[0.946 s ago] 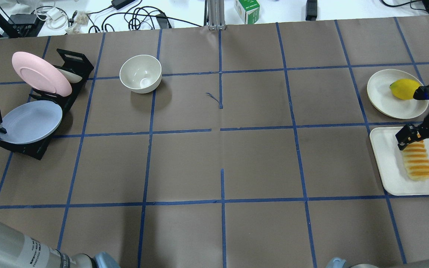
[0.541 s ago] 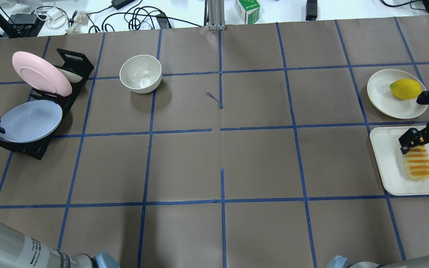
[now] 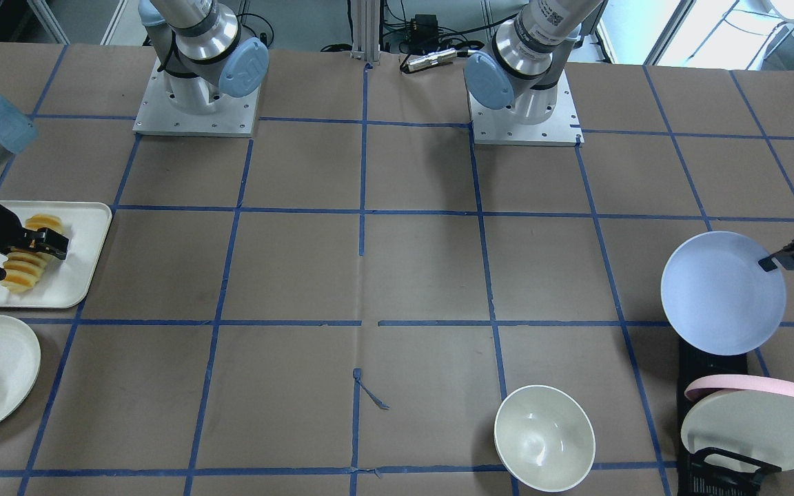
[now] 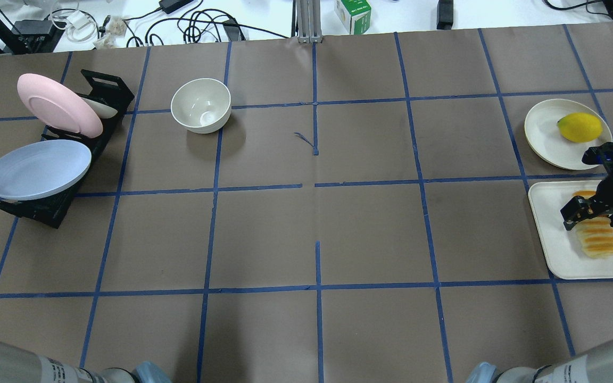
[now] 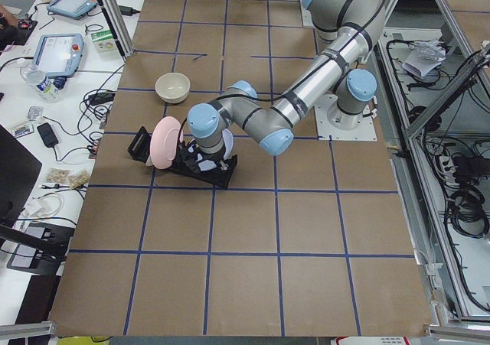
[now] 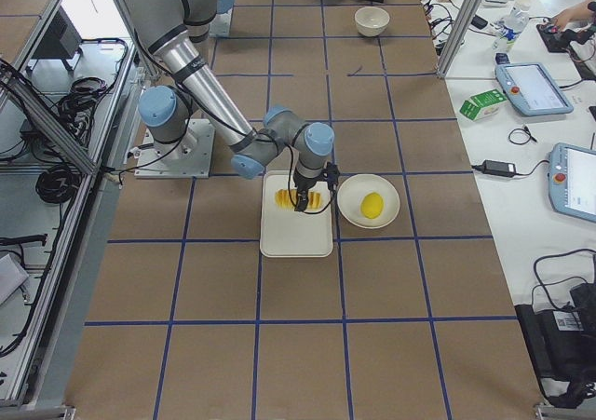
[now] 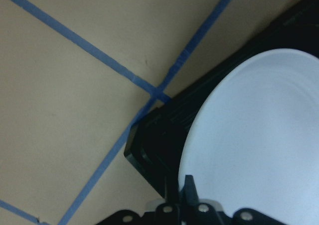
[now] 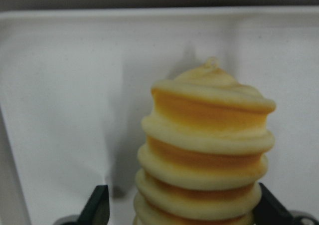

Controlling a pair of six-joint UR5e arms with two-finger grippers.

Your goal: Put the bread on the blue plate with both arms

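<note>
Overhead exterior first: what has changed?

— The left gripper (image 3: 770,262), clamped on the rim of the blue plate (image 4: 40,167), has tipped it steeper and drawn it left, up from the black rack (image 4: 30,210). At the right edge, the right gripper (image 4: 591,213) has slid toward the middle of the bread (image 4: 597,239) on the white tray (image 4: 556,250). Its jaws stand apart, straddling it.

— So the bread is not yet gripped?

— It seems not. The pink plate (image 4: 59,103) leans just behind the blue one, a likely snag. The bowl (image 4: 200,105) sits well apart, and the lemon (image 4: 579,127) lies just beyond the tray.
</note>
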